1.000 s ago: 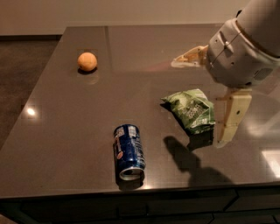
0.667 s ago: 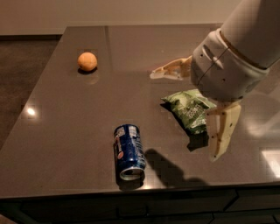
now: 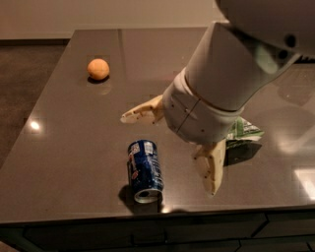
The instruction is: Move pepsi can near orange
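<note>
Not begun: pepsi can (image 3: 144,165) lies on bench (image 3: 69,147), well apart from orange (image 3: 98,69); end effector (image 3: 168,155) spread wide just beside can, no grip.

This looks like a kitchen or break-room counter. The countertop (image 3: 74,147) is a dark grey, polished slab that mirrors ceiling lights near its left and right edges. A plain pale wall (image 3: 98,15) runs behind the far edge, dull brown flooring (image 3: 24,74) lies past the left edge, and dark cabinet fronts (image 3: 197,236) sit under the front edge. Snack things lie on it: an orange (image 3: 98,69) toward the far left corner, a pepsi can (image 3: 144,165) on its side by the front edge, and a green and white snack bag (image 3: 243,133) toward the right edge. The gripper (image 3: 168,155) hangs spread wide over the front middle.
</note>
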Action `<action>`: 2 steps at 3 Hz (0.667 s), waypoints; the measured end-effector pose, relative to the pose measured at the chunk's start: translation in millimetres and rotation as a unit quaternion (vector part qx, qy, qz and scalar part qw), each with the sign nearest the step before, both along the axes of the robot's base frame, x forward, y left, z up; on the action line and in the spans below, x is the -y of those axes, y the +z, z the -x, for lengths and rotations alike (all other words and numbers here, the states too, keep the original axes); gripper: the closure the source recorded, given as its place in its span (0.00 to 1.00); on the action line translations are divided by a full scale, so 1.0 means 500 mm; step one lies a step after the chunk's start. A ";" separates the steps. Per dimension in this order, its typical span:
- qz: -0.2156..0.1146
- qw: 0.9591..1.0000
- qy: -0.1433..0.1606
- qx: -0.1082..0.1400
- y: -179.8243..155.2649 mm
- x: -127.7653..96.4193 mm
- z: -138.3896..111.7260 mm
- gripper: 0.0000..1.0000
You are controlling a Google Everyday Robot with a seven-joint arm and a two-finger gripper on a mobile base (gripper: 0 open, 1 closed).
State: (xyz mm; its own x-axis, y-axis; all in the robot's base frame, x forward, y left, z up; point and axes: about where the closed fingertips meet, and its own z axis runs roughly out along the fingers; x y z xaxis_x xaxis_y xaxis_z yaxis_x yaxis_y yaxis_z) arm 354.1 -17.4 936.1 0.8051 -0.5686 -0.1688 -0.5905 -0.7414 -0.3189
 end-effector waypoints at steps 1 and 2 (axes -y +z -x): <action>0.017 0.999 0.040 0.016 -0.029 -0.039 0.006 0.00; 0.027 0.997 0.066 0.025 -0.049 -0.066 0.008 0.00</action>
State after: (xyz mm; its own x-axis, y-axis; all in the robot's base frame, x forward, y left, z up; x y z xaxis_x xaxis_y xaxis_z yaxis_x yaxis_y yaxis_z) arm 350.0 15.4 911.8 0.8806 -0.4636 -0.0979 -0.4701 -0.8291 -0.3027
